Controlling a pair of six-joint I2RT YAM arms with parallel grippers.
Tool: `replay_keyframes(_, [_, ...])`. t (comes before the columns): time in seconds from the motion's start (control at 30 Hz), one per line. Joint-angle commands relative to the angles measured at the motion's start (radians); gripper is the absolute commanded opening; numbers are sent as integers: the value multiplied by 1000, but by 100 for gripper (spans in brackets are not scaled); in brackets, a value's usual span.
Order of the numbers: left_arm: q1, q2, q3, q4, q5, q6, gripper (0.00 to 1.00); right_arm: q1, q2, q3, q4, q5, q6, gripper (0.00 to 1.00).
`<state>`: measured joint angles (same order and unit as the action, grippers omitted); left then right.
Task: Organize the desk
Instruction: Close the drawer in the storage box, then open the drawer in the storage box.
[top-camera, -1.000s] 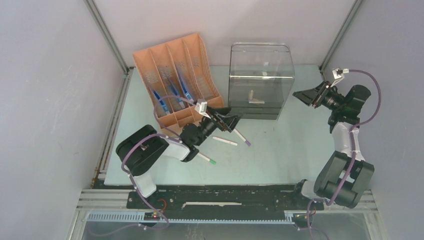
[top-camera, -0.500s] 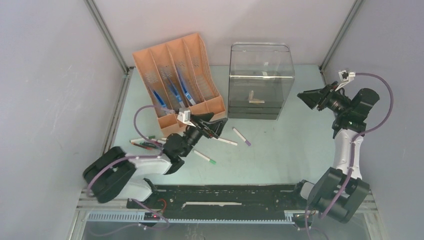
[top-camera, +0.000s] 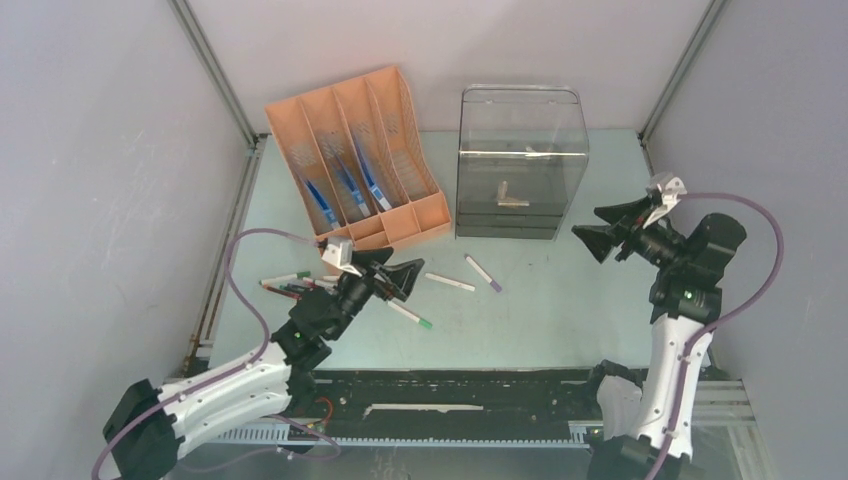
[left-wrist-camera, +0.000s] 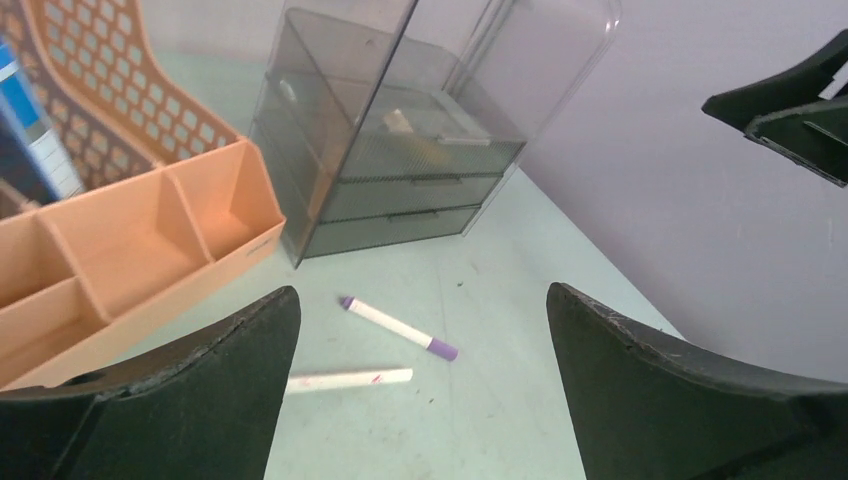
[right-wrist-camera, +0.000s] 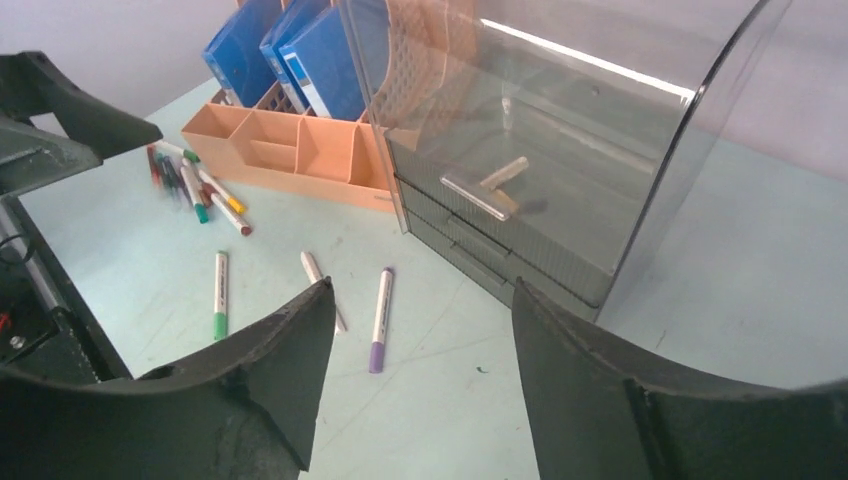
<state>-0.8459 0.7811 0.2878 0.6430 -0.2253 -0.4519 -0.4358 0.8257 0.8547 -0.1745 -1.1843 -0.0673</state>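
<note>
The desk (top-camera: 560, 320) fills the middle of the top view; left gripper (top-camera: 394, 268) gapes wide, empty, toward its 8 o'clock; right gripper (top-camera: 601, 228) stands parted, empty, at 3 o'clock

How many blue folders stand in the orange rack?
3: left folder, middle folder, right folder, side by side in neighbouring slots of the rack; thinner ones may be hidden.
</note>
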Motion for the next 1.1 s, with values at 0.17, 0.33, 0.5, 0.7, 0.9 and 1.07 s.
replay_keyframes(0.17, [21,-189,-147,-27,137,-151,100,-97,-105,-149,94,-69,-40,79])
replay_keyframes(0.33, [21,-82,-119,53,188,-282,100,-110,-73,-149,78,-81,-52,79])
replay_keyframes(0.5, [20,129,-18,116,214,-370,98,-101,-38,-147,90,-71,-25,79])
replay_keyframes(0.7, [7,342,112,178,176,-386,98,-20,-10,-115,-1,27,-106,79])
replay_keyframes(0.9, [-3,559,217,264,121,-455,97,48,13,-92,-67,106,-174,79])
replay_keyframes(1.07, [-25,754,328,281,49,-561,94,71,22,-84,-83,131,-189,79])
